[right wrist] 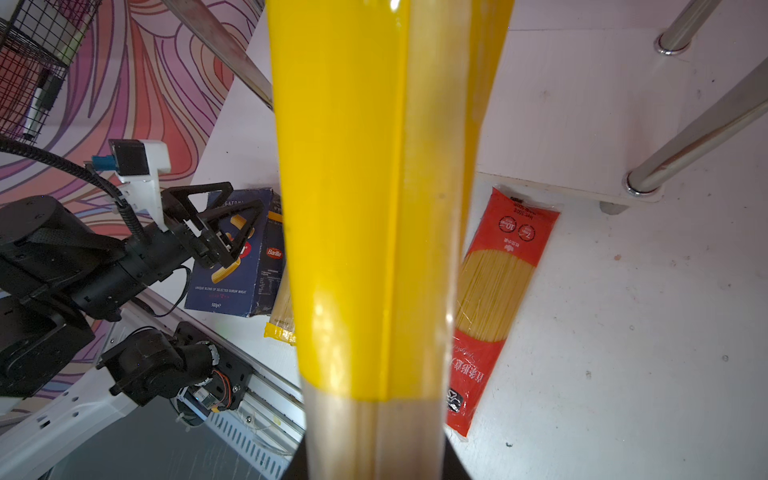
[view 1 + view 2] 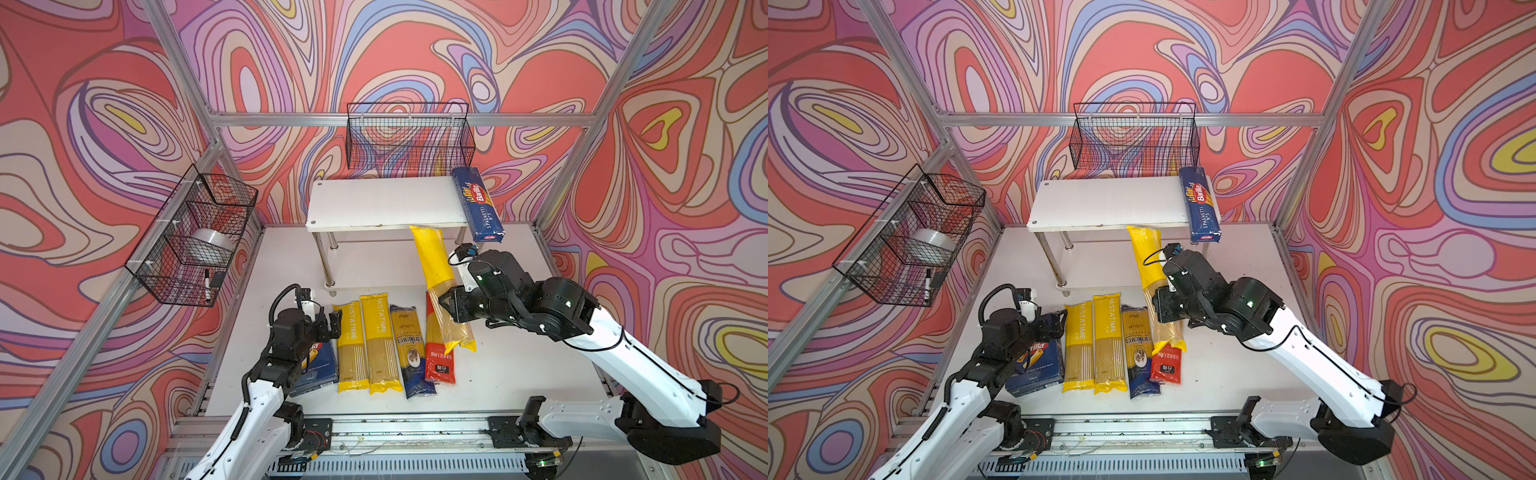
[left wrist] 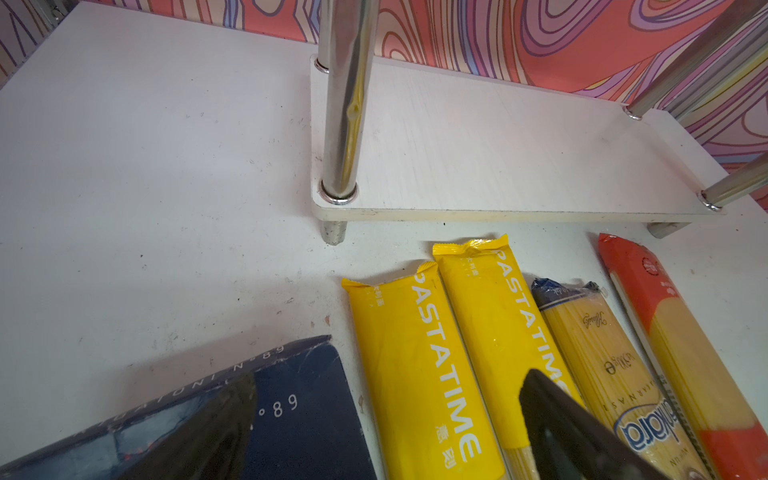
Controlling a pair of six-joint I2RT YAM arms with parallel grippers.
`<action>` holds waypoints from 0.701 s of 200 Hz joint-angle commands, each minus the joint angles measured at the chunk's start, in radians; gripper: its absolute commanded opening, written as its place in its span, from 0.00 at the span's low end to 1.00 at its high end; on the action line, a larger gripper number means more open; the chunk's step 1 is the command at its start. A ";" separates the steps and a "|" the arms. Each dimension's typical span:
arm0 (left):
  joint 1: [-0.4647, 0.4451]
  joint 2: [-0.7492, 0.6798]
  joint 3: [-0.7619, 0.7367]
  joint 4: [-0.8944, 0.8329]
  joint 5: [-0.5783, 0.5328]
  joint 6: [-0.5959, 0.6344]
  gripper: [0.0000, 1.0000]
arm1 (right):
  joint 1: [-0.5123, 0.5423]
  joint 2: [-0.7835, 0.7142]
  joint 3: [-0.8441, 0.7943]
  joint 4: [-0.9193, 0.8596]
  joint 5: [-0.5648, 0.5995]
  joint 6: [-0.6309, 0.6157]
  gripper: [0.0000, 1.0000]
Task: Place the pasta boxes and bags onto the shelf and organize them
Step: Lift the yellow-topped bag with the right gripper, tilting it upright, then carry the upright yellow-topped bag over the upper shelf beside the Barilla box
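Observation:
My right gripper [image 2: 446, 301] [image 1: 374, 461] is shut on a yellow-ended spaghetti bag [image 2: 434, 257] [image 1: 365, 208]. The bag is lifted off the table, its far end up near the front of the white shelf [image 2: 382, 203]. A long Barilla spaghetti box [image 2: 478, 203] lies on the shelf's top board at the right end, overhanging the front. Two yellow bags [image 2: 351, 349] [image 2: 380, 340], a gold-and-navy bag [image 2: 411, 353] and a red-ended bag [image 2: 440, 365] lie side by side on the table. My left gripper [image 2: 328, 326] [image 3: 374, 432] hovers open over the wide Barilla box [image 2: 320, 365] [image 3: 299, 415].
A black wire basket [image 2: 409, 137] hangs on the back wall above the shelf. Another wire basket [image 2: 195, 237], on the left wall, holds a tape roll and a marker. The shelf's lower board [image 3: 498, 158] is bare between chrome legs. A metal rail [image 2: 415, 428] runs along the front.

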 commanded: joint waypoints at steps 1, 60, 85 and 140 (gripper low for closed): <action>-0.001 -0.009 -0.004 -0.001 -0.008 0.009 1.00 | 0.004 0.005 0.085 0.070 0.058 -0.032 0.03; -0.001 -0.009 -0.005 -0.001 -0.008 0.009 1.00 | 0.003 0.062 0.197 0.016 0.153 -0.041 0.01; -0.001 -0.009 -0.005 -0.001 -0.007 0.009 1.00 | 0.002 0.089 0.246 -0.004 0.171 -0.064 0.01; -0.001 -0.009 -0.006 0.002 0.006 0.014 1.00 | -0.060 0.218 0.441 -0.089 0.126 -0.118 0.01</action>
